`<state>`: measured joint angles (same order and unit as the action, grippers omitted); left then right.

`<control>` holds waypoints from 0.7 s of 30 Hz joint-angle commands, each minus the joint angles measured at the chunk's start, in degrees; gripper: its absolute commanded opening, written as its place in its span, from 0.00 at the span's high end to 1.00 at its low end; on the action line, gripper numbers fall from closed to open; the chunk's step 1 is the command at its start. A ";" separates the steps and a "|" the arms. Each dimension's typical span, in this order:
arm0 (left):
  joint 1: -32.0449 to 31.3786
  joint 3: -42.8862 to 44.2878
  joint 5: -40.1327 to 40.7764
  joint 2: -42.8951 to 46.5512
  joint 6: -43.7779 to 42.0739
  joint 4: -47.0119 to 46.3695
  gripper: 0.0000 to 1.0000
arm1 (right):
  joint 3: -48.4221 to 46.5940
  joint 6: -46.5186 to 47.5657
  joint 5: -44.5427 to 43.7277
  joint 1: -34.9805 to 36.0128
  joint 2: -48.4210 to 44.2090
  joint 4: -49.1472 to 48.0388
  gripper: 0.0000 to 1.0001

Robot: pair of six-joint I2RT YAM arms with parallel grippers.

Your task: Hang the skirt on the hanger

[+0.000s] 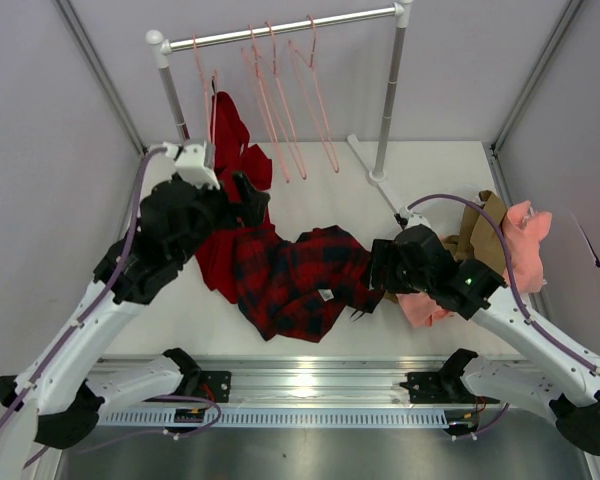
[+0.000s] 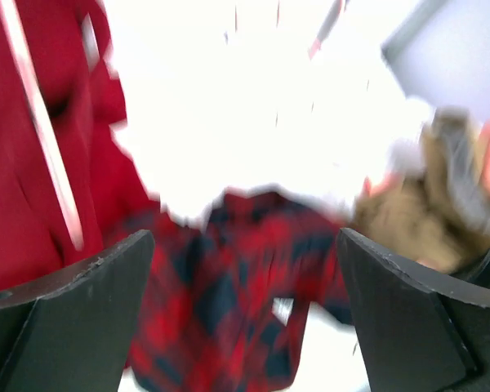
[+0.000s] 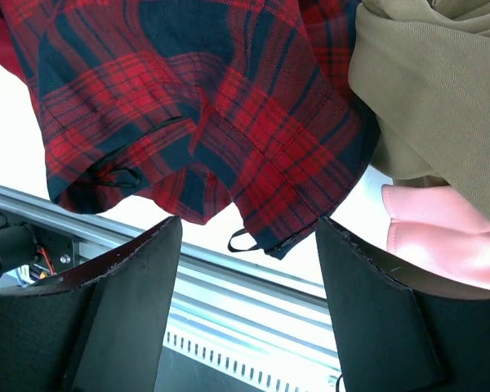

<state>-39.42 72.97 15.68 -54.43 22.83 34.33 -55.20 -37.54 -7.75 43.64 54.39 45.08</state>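
The red and navy plaid skirt (image 1: 295,275) lies crumpled on the white table between the two arms. Several pale-pink hangers (image 1: 280,110) hang from the rail at the back; no hanger is in a gripper. My left gripper (image 1: 252,197) hovers over the skirt's left end, beside a plain red garment (image 1: 230,150). In the blurred left wrist view its jaws stand wide open (image 2: 245,233) with the skirt (image 2: 237,302) below them. My right gripper (image 1: 375,272) is at the skirt's right edge. It is open (image 3: 249,220) and empty, just short of the skirt's hem (image 3: 196,106).
A clothes rail (image 1: 280,32) on two posts spans the back, with its foot (image 1: 375,165) lying on the table. Tan (image 3: 433,90) and pink (image 3: 449,245) clothes are heaped at the right, touching the skirt. The aluminium rail (image 1: 310,385) runs along the near edge.
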 commanded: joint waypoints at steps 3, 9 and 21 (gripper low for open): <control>0.92 16.66 3.57 -9.88 -3.40 -2.95 0.02 | -0.08 1.50 -2.27 -0.48 -0.95 -1.49 0.27; 0.92 32.22 3.82 -22.89 -3.06 -1.37 0.08 | 0.27 3.52 -2.36 -3.90 -1.92 -1.13 0.27; 1.36 57.11 24.83 -46.37 -1.65 8.31 0.22 | 0.88 8.71 1.33 -13.92 -3.15 -0.26 0.27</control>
<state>-38.72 126.78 33.30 -99.00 21.10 39.22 -54.68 -31.20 -7.42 31.18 52.86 44.97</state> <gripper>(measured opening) 0.790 0.730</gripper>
